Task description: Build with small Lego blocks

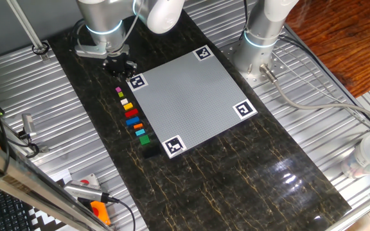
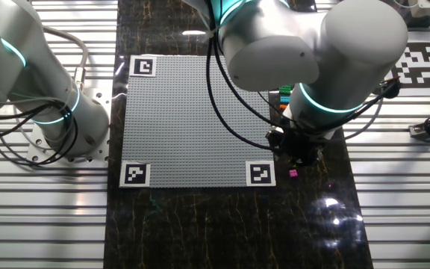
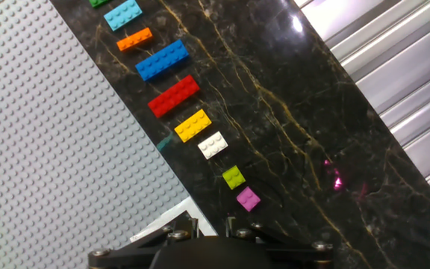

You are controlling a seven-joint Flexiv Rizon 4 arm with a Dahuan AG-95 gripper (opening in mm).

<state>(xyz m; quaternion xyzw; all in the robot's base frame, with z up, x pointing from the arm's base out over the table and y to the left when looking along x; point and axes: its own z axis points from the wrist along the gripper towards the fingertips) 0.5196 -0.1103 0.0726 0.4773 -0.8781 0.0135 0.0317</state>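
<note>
Drop your claw squarely over the pink brick; I cannot tell how wide its fingers stand.

Hidden and cut-off parts

The gripper fingers are only partly in sight at the bottom of the hand view; in the other fixed view the arm covers most of the small Lego blocks beside the grey plate.

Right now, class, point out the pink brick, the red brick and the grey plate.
pink brick (image 3: 248, 199), hand view, middle of its studded top.
red brick (image 3: 174, 96), hand view, centre of its top.
grey plate (image 1: 191, 99), one fixed view, bare studded middle.
</note>
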